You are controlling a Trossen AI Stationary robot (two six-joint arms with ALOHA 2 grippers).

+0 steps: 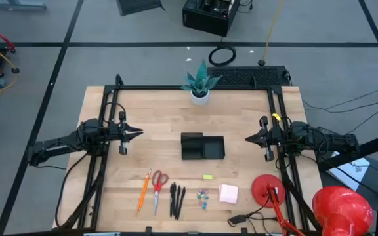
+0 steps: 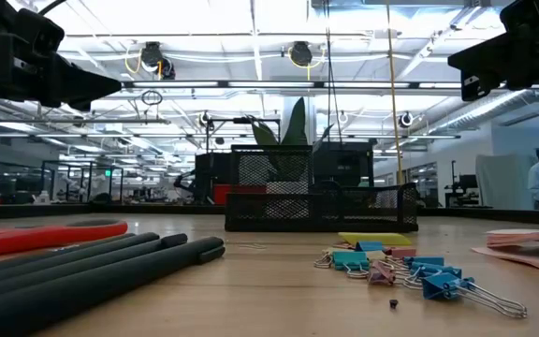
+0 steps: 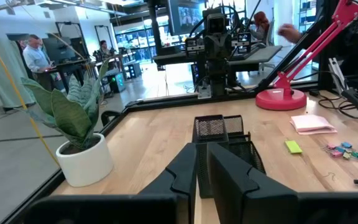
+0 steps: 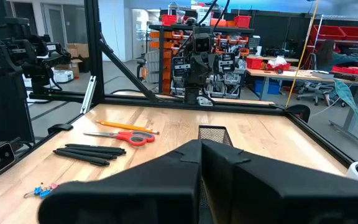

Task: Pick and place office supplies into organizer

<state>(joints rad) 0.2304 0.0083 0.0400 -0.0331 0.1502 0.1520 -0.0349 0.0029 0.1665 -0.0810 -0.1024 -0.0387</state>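
Observation:
The black mesh organizer (image 1: 202,146) stands at the table's middle, with nothing in it that I can see. Along the near edge lie an orange pencil (image 1: 143,191), red-handled scissors (image 1: 157,189), black pens (image 1: 177,200), small coloured clips (image 1: 203,196), a yellow piece (image 1: 207,176) and a pink sticky-note pad (image 1: 228,193). My left gripper (image 1: 139,133) hovers slightly open to the organizer's left, pointing level at it. My right gripper (image 1: 248,138) hovers shut to its right, also pointing at it. Both are above the table and hold nothing.
A white plant pot (image 1: 200,96) stands at the far edge behind the organizer. A red lamp base (image 1: 266,187) and a cable (image 1: 241,219) sit at the near right corner. Black frame rails (image 1: 104,164) run along both table sides. People show in the room beyond.

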